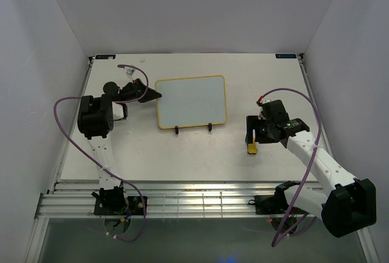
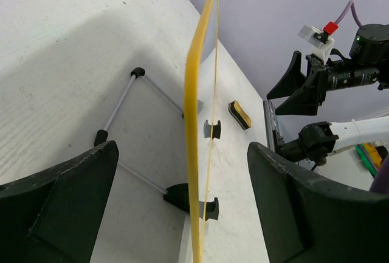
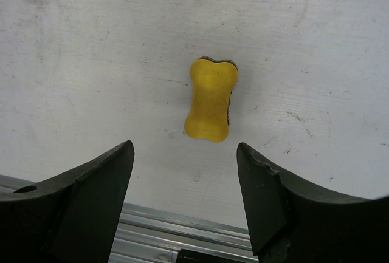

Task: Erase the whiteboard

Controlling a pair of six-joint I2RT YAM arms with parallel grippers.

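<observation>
The whiteboard (image 1: 191, 101), white with a thin yellow frame, stands tilted on a grey wire easel (image 1: 177, 130) mid-table; I see no marks on its face. In the left wrist view it appears edge-on (image 2: 194, 123). My left gripper (image 1: 155, 95) is open at the board's left edge, which lines up between the jaws (image 2: 182, 150). A small yellow eraser (image 1: 251, 148) lies flat on the table to the right. My right gripper (image 1: 251, 132) is open and empty just above it, with the eraser (image 3: 209, 100) ahead of the jaws (image 3: 185, 147).
The easel's wire legs (image 2: 130, 93) spread behind the board and its clips (image 2: 209, 208) hold the lower edge. A metal rail (image 1: 182, 190) runs along the table's near edge. White walls enclose the table on three sides.
</observation>
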